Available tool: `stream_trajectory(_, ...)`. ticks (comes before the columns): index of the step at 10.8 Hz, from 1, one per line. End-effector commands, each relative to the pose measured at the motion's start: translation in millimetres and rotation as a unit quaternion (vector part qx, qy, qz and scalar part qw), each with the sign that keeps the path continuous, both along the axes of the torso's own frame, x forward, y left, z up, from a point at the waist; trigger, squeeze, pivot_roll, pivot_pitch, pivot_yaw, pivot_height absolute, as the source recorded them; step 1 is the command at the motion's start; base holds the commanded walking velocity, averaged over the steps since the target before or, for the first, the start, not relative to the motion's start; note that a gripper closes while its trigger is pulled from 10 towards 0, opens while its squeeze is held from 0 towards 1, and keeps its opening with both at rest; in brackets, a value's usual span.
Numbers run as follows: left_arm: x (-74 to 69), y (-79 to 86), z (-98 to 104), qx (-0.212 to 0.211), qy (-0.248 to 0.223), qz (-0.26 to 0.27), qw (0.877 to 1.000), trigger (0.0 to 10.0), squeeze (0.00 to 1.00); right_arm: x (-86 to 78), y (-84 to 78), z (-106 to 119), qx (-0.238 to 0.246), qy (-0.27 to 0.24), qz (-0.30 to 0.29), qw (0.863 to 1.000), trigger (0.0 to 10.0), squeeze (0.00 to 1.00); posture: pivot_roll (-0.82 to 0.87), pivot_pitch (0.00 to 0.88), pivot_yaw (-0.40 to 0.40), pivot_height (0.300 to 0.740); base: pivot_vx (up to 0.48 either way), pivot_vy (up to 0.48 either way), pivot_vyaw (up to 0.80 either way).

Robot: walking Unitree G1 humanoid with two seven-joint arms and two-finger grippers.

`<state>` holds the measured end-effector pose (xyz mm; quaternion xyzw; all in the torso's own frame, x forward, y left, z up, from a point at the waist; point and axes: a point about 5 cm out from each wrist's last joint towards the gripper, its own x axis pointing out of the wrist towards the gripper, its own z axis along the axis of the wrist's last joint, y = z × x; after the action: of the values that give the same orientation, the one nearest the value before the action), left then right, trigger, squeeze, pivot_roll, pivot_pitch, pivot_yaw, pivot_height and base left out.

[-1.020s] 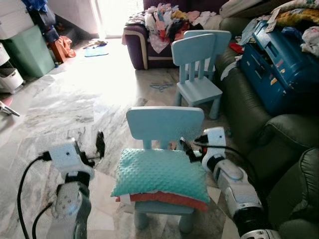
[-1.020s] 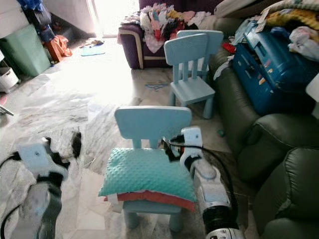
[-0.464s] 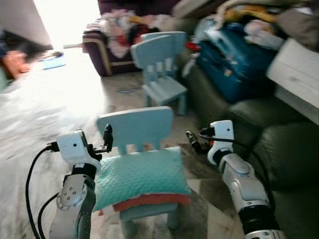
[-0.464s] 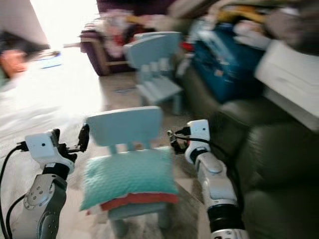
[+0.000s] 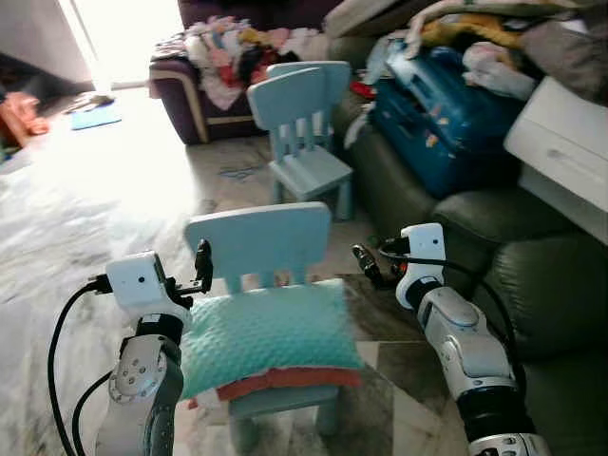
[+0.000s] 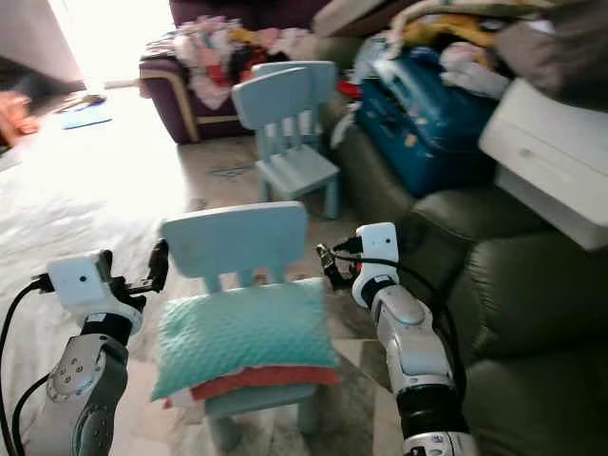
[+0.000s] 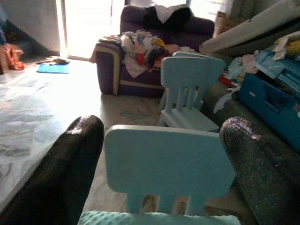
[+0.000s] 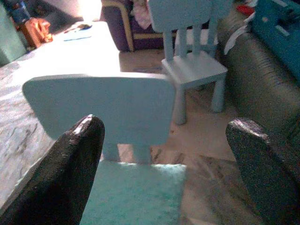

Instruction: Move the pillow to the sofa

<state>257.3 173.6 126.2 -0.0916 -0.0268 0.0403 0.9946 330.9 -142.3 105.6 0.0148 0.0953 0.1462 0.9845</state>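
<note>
On the small blue chair [image 5: 258, 245] the teal pillow [image 5: 268, 332] lies flat, long axis running left to right. The left gripper [image 5: 201, 266] and right gripper [image 5: 367, 270] flank it, fingers spread wide, holding nothing.

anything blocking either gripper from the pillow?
Nothing visible. The teal pillow lies on the small chair's seat, left gripper and right gripper open at its two sides; the chair back stands behind it.

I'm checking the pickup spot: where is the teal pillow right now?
The teal pillow lies on the near blue chair, atop a red cushion, between the left tool and right tool.
</note>
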Motion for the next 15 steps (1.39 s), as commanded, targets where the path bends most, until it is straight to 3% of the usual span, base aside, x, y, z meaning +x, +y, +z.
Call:
stream_trajectory(1, -1.9, 0.5, -4, -0.007, 0.005, -0.001, 1.0, 10.0, 0.0, 1.7, 2.9, 5, 0.007, -0.001, -0.002, 1.0, 10.0, 0.0, -0.19, 0.0, 0.038, 0.74, 0.0, 0.0, 0.0)
stream_trajectory(3, -3.5, 1.1, -5, 0.001, 0.009, 0.003, 1.0, 10.0, 0.0, 0.8, 1.5, 0, 0.037, 0.039, -0.014, 0.998, 10.0, 0.0, -0.19, 0.0, 0.037, 0.74, 0.0, 0.0, 0.0)
stream_trajectory(5, -10.8, 5.5, -9, 0.005, 0.019, -0.002, 1.0, 10.0, 0.0, 1.6, 5.0, 6, 0.096, 0.031, -0.008, 0.995, 10.0, 0.0, -0.18, 0.0, 0.029, 0.74, 0.0, 0.0, 0.0)
stream_trajectory(8, -7.9, -3.3, -9, -0.002, 0.02, 0.001, 1.0, 10.0, 0.0, -1.4, 15.0, 7, 0.043, 0.03, 0.023, 0.998, 10.0, 0.0, -0.18, 0.0, 0.02, 0.74, 0.0, 0.0, 0.0)
stream_trajectory(15, -6.8, 0.1, -13, -0.026, 0.033, 0.013, 0.999, 10.0, 0.0, -1.8, 12.0, 7, 0.052, 0.04, 0.02, 0.998, 10.0, 0.0, -0.19, 0.0, 0.021, 0.74, 0.0, 0.0, 0.0)
